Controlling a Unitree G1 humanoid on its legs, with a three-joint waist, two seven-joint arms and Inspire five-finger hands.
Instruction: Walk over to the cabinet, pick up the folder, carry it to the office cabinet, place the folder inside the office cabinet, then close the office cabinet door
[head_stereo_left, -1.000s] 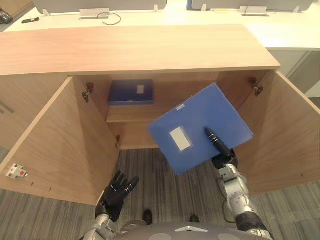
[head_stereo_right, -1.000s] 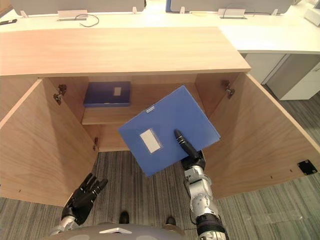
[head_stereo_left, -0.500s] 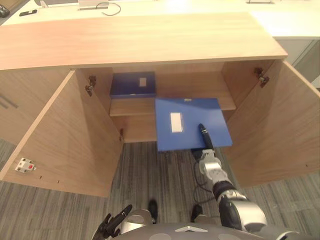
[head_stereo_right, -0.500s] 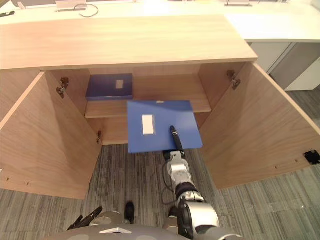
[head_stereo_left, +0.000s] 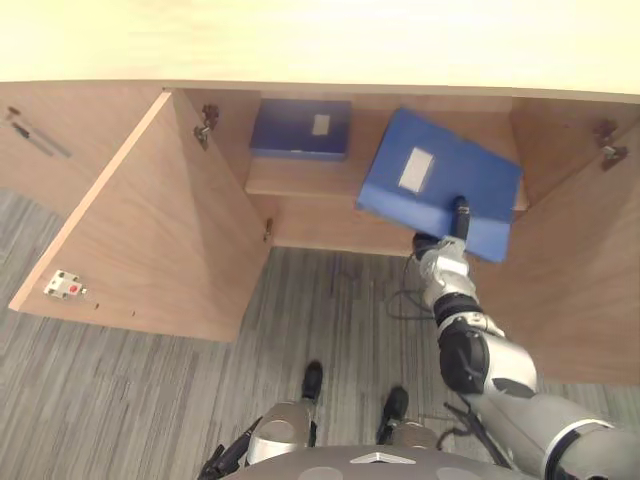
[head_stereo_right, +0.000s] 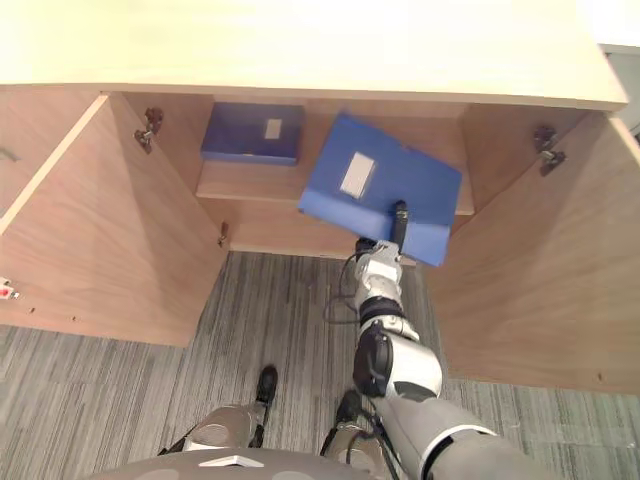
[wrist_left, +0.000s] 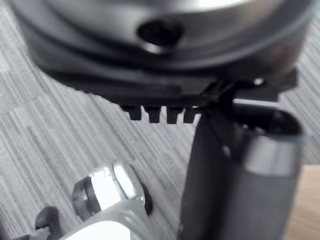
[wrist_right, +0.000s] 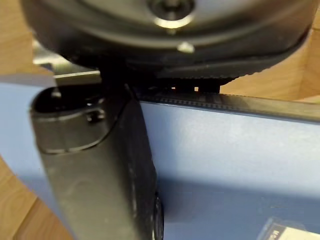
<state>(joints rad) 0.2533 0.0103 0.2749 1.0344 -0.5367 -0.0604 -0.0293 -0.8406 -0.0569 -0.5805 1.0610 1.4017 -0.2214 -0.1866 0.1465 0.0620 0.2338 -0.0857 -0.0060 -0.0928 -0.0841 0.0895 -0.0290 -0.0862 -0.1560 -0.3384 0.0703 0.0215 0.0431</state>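
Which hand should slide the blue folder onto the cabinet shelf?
Right: the right hand grips the folder at the shelf; the left hand hangs low over the floor.

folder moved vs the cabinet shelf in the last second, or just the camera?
Yes. The folder, pinched in the right hand, went forward: it hung before the shelf, now it overlaps it beside the stored folder.

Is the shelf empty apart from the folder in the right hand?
No, a darker folder lies on the left of the shelf.
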